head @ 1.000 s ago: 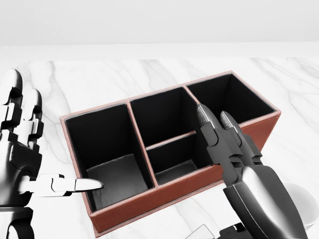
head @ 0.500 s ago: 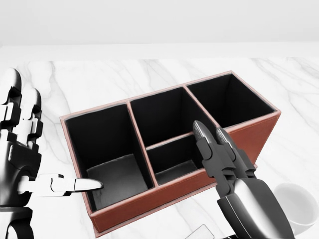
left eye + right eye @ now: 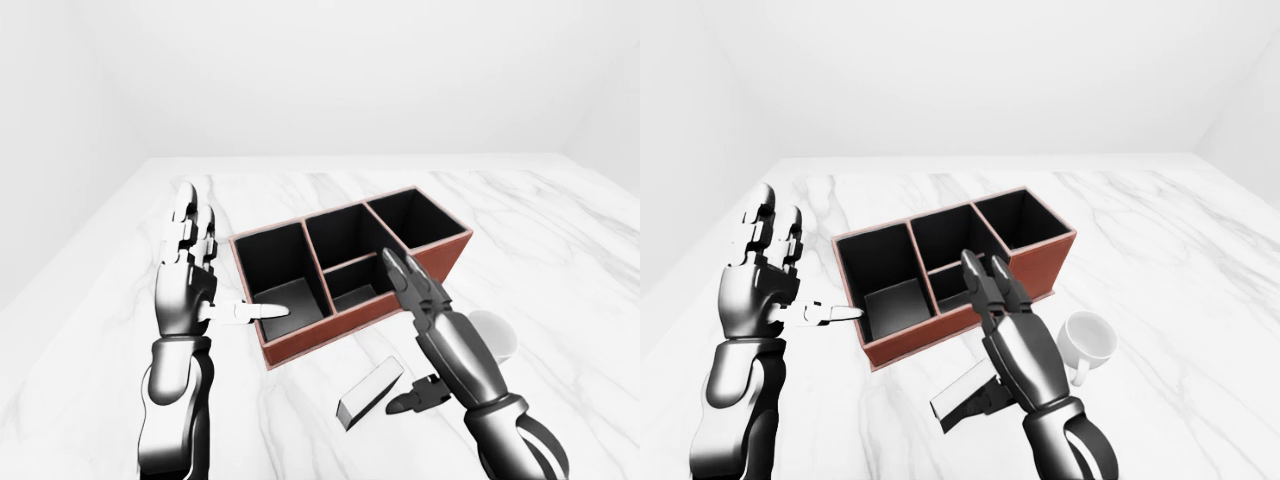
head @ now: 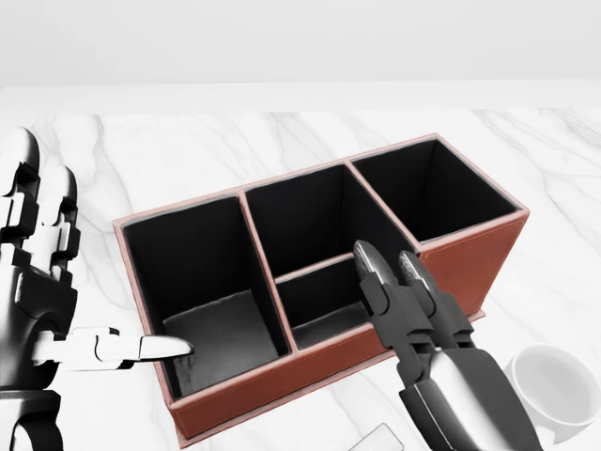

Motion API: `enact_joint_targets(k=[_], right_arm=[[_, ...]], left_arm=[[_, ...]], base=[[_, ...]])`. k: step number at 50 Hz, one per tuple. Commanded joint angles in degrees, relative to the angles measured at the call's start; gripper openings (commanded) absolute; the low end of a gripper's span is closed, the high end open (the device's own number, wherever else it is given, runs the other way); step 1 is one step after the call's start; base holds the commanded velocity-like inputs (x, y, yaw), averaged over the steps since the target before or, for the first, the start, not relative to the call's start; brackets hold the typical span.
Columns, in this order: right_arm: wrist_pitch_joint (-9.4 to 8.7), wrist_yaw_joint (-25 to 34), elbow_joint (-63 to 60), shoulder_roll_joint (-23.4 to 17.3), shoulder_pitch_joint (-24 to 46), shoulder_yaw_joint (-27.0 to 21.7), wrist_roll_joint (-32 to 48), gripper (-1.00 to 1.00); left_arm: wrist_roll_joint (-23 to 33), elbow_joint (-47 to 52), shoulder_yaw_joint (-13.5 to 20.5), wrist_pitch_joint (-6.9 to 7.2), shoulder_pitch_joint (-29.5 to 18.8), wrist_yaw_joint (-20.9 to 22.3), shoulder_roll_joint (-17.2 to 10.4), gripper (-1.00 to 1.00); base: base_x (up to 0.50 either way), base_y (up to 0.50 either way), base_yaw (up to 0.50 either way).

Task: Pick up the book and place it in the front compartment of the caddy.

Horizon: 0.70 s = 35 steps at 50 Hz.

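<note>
Red-brown caddy (image 4: 470,258) before us; our left hand (image 3: 187,285) and right hand (image 3: 420,295) both released; book (image 3: 369,391) flat on marble.

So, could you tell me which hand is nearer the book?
Right. The right hand hangs near the book; the left hand is beyond the caddy.

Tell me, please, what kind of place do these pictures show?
Probably a bare simulated test room, not a real home: plain white walls, a white marble table, and only a few props, namely a brown caddy, a book and a white mug.
</note>
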State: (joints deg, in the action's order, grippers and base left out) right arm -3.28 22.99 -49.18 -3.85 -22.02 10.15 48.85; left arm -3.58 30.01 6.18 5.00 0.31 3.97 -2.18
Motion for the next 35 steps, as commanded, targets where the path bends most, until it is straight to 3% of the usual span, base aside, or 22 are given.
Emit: enact_joint_targets(k=[1,16,35], right_arm=[[1.52,-1.68,0.48,-0.64,-1.37,1.17,1.37,1.0],[4.12,-4.63,1.93,-1.87,-3.25,2.96,3.14,1.0],[5.08,-7.15,4.02,-2.99,-3.74,4.37,4.82,1.0]], left_arm=[[-0.06,0.14,0.08,0.0,-0.06,0.01,-0.04,1.0],[-0.02,0.29,0.08,0.0,-0.07,-0.01,-0.04,1.0],[-0.02,0.26,0.1,0.0,0.07,0.04,-0.02,1.0]], base=[[0.0,0.0,0.0],[0.0,0.0,0.0],[0.0,0.0,0.0]])
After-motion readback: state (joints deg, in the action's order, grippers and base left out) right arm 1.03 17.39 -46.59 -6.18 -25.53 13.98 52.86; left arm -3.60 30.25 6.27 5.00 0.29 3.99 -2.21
